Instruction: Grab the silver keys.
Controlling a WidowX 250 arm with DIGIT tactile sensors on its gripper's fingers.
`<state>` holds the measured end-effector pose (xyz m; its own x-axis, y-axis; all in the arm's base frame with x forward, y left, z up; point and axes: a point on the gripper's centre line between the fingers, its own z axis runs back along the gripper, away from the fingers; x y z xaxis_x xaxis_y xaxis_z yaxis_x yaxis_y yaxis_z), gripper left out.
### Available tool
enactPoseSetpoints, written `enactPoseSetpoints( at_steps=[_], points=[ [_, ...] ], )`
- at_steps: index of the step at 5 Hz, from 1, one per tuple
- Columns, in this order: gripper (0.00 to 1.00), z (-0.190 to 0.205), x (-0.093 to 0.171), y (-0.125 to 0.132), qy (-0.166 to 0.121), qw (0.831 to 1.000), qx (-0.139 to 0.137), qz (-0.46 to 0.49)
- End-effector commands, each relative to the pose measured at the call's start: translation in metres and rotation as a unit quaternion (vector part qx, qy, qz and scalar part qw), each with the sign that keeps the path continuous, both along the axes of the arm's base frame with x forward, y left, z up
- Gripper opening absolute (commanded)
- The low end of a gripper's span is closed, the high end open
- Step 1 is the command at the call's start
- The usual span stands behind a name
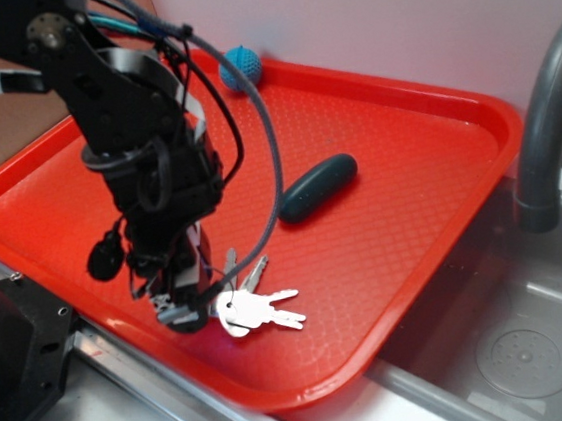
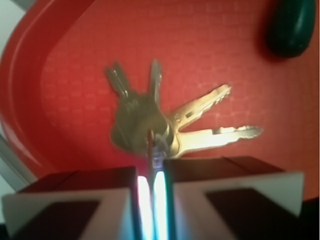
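The silver keys (image 1: 254,309) lie on the red tray (image 1: 401,208) near its front rim, at about 7 o'clock from the dark oval capsule (image 1: 318,187), with the gripper (image 1: 184,309) right over their ring end. In the wrist view the fingers (image 2: 100,192) are drawn nearly together, only a thin slit between them, and the wire ring (image 2: 150,145) runs up into that slit, so they appear pinched on the ring. The bunch (image 2: 150,117) looks light, stiff and slick; loose on the ring, the flat blades would fan and swing when lifted, so the ring or the stacked heads seem the surest hold. No stamp or lettering is legible on the keys, capsule or tray. A blue ball (image 1: 241,68) sits at the tray's far edge.
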<state>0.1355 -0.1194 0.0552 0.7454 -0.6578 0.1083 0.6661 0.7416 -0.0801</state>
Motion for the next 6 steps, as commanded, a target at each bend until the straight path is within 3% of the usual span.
enactPoseSetpoints(
  at_steps=[1,2,3,6],
  points=[
    [0.0,0.107,0.007,0.081,-0.051,0.983,0.03,0.174],
    [0.0,0.134,-0.009,0.131,-0.069,0.962,0.01,0.264],
    [0.0,0.147,0.003,0.151,-0.04,0.955,0.023,0.294],
    [0.0,0.145,0.042,0.145,-0.03,0.958,0.011,0.286]
  ],
)
